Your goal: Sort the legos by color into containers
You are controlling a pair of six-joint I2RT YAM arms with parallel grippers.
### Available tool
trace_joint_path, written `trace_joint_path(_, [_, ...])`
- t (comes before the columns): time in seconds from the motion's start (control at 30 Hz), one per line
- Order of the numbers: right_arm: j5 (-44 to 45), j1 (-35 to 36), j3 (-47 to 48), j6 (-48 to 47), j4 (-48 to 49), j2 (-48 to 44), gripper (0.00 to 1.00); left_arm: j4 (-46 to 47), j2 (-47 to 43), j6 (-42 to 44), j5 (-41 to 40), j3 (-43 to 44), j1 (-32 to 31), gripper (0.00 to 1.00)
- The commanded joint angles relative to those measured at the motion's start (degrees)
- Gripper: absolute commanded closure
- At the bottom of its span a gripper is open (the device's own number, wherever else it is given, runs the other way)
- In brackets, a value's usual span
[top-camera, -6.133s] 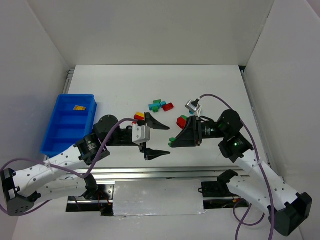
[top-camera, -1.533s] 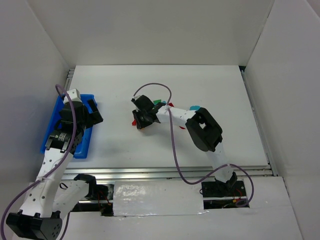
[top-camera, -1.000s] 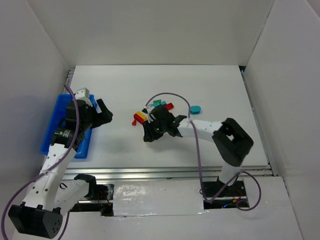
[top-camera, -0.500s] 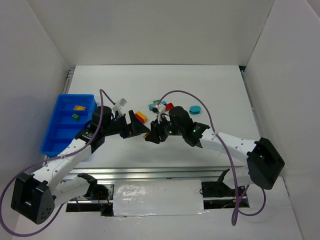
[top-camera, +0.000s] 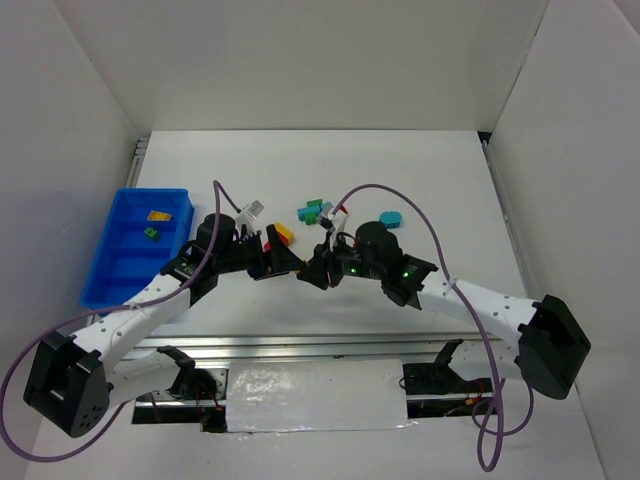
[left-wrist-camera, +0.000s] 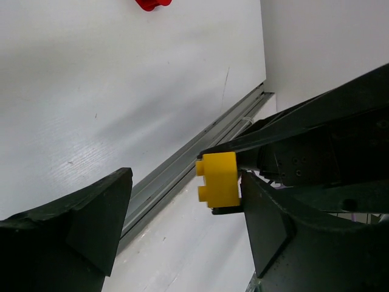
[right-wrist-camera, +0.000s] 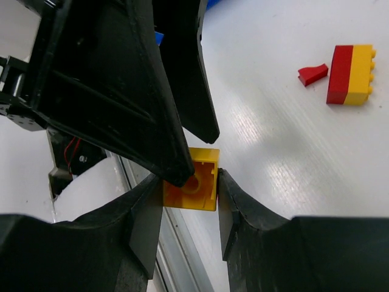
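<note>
Lego in hand: a small yellow plastic lego brick [right-wrist-camera: 191, 179], which we see pinched between the two black fingers [right-wrist-camera: 149, 213] of the right gripper [top-camera: 315, 272], over the near part of the white table [top-camera: 400, 160].
Right gripper grip: clamped tight on the brick's two side faces.
Left gripper [left-wrist-camera: 182, 182]: its fingers [left-wrist-camera: 91, 210] are spread wide, nothing held. The brick sits between them, close against one finger and well apart from the other; we cannot tell whether it touches.
Containers: a long blue plastic tray [top-camera: 110, 270] lies at the left, with a yellow piece [top-camera: 158, 215] in the far compartment and a green piece [top-camera: 150, 234] in the next.
Loose legos: a joined red-and-yellow brick [right-wrist-camera: 351, 74] lies just beside a small red piece [right-wrist-camera: 313, 74].
</note>
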Motion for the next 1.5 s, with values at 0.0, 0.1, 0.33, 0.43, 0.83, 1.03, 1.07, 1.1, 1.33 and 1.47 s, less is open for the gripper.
trace_joint_path(0.0, [2.40,0.24,-1.78,0.52,6.36,-3.09,1.00,1.06,-0.38,-0.03,-0.39,1.07,-0.38,0.17])
trace_joint_path(0.1, [3.54,0.24,-1.79,1.31,6.89,-3.88,1.00,1.24,-1.08,-0.03,0.41,1.51,-1.08,0.32])
trace_joint_path(0.33, [3.73,0.42,-0.29,2.45,7.41,-2.48,1.00,2.21,-2.05,-0.64,1.11,3.18,-4.07,0.67])
trace_joint_path(0.43, [3.99,0.42,-0.73,2.54,8.47,-2.56,1.00,1.94,-2.05,-0.56,1.11,3.80,-4.59,0.79])
trace_joint_path(0.83, [4.95,0.33,-1.87,1.84,8.12,-3.97,0.83,-0.87,-2.40,1.11,-1.17,5.56,-4.77,1.00])
trace_joint_path(1.03, [6.62,0.42,-2.49,2.36,7.42,-3.97,0.00,-9.81,-5.21,4.71,-13.61,9.24,-4.68,1.00])
trace_joint_path(1.07, [7.32,0.42,-2.66,2.62,7.33,-3.97,0.00,-11.49,-5.56,6.02,-15.92,10.21,-4.60,1.00])
trace_joint_path(1.1, [7.59,0.42,-2.84,2.71,7.33,-3.97,0.00,-12.90,-5.74,6.56,-18.20,11.96,-4.51,1.00])
trace_joint_path(1.33, [13.04,0.33,-3.72,4.21,3.82,-5.28,0.00,-28.19,-3.21,8.58,-41.68,21.81,11.24,1.00])
trace_joint_path(1.47, [14.01,0.42,-2.40,5.88,-1.01,-7.56,0.00,-28.65,3.73,8.15,-46.61,27.17,28.33,1.00])
